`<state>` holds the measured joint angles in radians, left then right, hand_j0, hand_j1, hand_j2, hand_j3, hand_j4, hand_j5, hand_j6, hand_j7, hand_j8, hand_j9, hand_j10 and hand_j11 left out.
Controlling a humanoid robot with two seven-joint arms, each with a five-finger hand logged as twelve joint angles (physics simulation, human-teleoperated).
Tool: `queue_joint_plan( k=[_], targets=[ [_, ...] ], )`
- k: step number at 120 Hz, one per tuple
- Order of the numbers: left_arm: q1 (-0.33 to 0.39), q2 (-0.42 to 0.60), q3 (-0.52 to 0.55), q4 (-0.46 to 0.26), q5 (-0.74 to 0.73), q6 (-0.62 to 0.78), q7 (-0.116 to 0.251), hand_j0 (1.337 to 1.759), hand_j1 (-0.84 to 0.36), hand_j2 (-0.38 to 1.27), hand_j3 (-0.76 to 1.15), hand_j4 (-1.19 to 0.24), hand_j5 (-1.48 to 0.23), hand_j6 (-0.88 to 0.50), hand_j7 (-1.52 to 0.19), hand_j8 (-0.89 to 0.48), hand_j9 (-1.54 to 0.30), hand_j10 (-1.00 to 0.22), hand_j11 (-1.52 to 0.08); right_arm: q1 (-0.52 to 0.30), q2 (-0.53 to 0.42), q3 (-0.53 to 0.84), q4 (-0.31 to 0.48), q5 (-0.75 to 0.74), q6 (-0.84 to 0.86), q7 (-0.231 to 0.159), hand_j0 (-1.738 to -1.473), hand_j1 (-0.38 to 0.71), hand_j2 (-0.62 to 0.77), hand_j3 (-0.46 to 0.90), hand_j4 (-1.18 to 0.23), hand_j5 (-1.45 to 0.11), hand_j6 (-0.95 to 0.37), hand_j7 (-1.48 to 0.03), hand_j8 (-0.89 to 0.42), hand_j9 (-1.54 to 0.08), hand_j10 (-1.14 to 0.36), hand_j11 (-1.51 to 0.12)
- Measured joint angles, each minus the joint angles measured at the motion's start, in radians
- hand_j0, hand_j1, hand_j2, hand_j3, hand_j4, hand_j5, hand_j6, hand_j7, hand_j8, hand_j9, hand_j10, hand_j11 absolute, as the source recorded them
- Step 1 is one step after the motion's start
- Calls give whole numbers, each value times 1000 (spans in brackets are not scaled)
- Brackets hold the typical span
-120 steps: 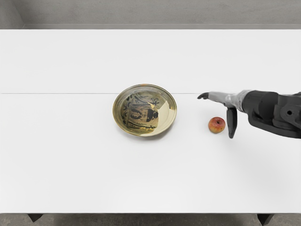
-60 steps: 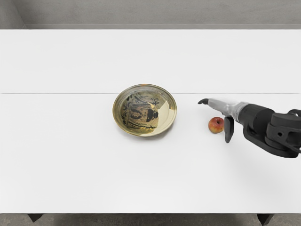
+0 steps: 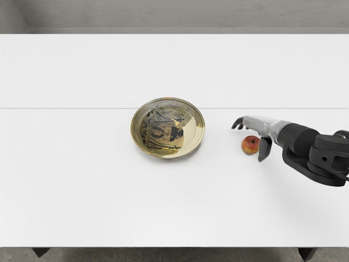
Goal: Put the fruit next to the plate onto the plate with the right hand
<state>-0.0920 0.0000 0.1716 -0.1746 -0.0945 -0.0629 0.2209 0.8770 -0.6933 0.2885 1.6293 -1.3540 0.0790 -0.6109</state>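
A small red and yellow apple (image 3: 251, 144) lies on the white table, to the right of the plate (image 3: 167, 127). The plate is a shallow olive-gold dish with a dark painted figure inside, and nothing lies on it. My right hand (image 3: 252, 136) comes in from the right edge and hovers around the apple. Its fingers (image 3: 238, 123) curve over the apple's far side and the thumb (image 3: 265, 148) hangs down on the near right. The hand is spread and holds nothing. The left arm is out of sight.
The white table (image 3: 82, 180) spans the whole view, with a thin seam running across it just behind the plate. Its front edge shows at the bottom and a grey wall stands behind it.
My right hand has dropped lower and closer around the apple, its fingertips curling down a little. The apple and the plate have not moved.
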Motion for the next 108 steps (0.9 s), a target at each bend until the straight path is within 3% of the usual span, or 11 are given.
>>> queue_joint_plan(
  k=[108],
  targets=[
    [0,0,0,0,0,0,0,1658,349,0,0,0,0,0,0,0,0,0,0,-30,-4,0,5,-2,-30,0,-1658,119,-75,0,-395,-510,-397,-509,-396,-510,-395,-509]
  ],
)
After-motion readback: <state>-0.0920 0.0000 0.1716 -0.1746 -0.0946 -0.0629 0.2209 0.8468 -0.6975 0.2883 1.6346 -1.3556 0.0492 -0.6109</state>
